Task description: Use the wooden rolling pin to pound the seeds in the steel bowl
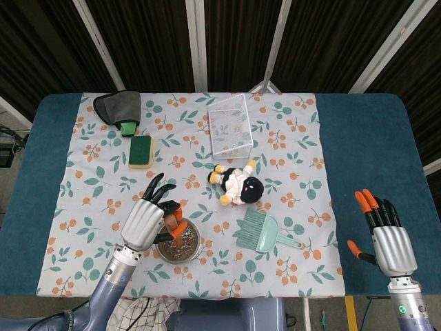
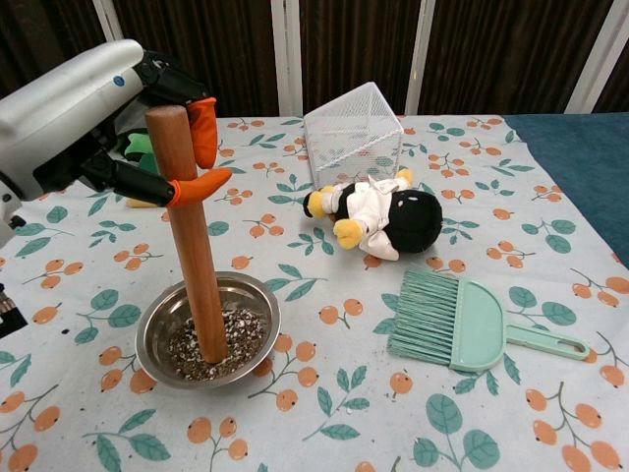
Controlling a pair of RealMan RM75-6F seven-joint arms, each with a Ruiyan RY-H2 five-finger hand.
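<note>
Pin [image 2: 193, 236]: plain wooden cylinder, smooth, reddish-brown, near upright with slight tilt, lower end planted among seeds [image 2: 201, 353] in steel bowl [image 2: 157, 324]. Bowl round, shallow, polished, resting on floral cloth [image 2: 295, 295] at front left of table [image 1: 358, 138]. Seeds pale and dark, coarse, partly crushed, covering bowl floor. Left hand [image 1: 146, 219]: silver shell, black fingers with orange tips, pinching upper part of pin between thumb and finger [image 2: 204, 128], remaining fingers spread. Pin mostly hidden beneath hand in head view. Right hand [image 1: 386, 238]: open above blue table surface at right, fingers apart, holding nothing; outside chest view.

Elsewhere on cloth: white wire-mesh basket [image 2: 352, 133], boxy; plush penguin toy [image 2: 378, 218] lying on side; mint plastic brush [image 2: 462, 323] with bristles toward bowl; green-and-yellow sponge [image 1: 140, 150], largely hidden behind left arm in chest view; dark grey cloth mitt [image 1: 118, 105] at far left corner. Checked fabric at lower edge of head view cut off, not identifiable.
</note>
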